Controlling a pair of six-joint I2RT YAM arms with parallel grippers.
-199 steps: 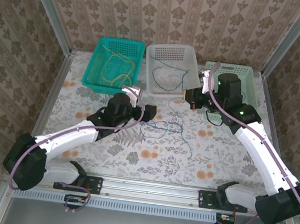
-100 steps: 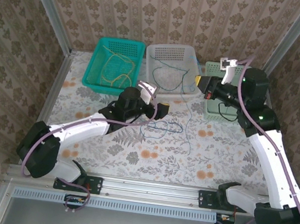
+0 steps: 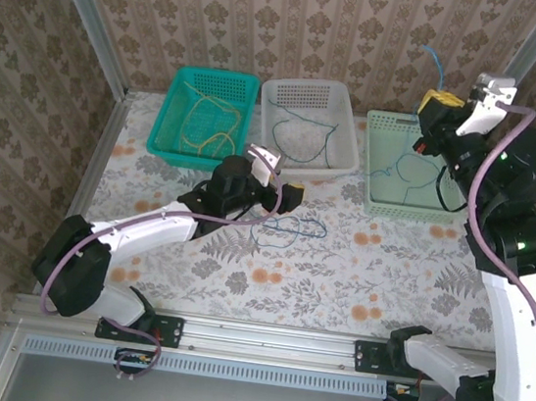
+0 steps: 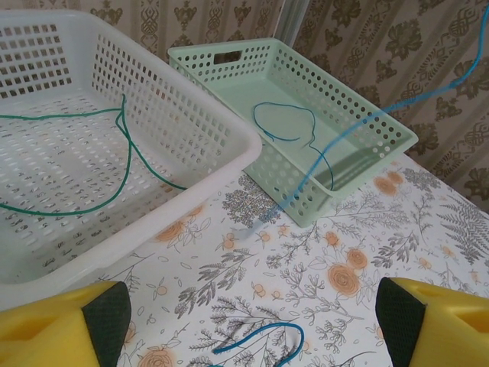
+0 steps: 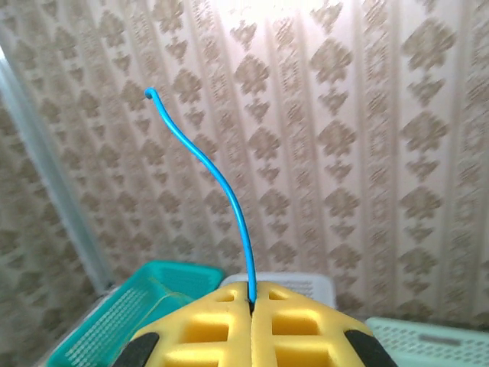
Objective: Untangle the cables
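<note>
Right gripper point(image 5: 252, 304) high, pinching a blue cable point(image 5: 229, 193); left gripper point(image 4: 252, 321) spread above the table point(image 4: 367, 252).
The cable's free end sticks up from the pressed-together right fingers, and its length slants down past the mint basket point(image 3: 400, 211) to the table. Another blue strand point(image 3: 294, 226) lies looped just beside the left gripper. A green cable point(image 4: 69, 115) lies in the white basket point(image 4: 183, 115), yellow cables point(image 3: 205, 118) in the teal basket point(image 3: 163, 118).

The white perforated plastic basket point(image 4: 183, 115) and the pale green perforated plastic basket point(image 4: 365, 107) look smooth with a soft shine; the thin blue cable point(image 5: 227, 189) has a smooth glossy sheath; the right gripper point(image 5: 251, 306) has yellow fingers point(image 5: 306, 336) of matt plastic; the flower-printed table cover point(image 4: 344, 252) looks matt.
</note>
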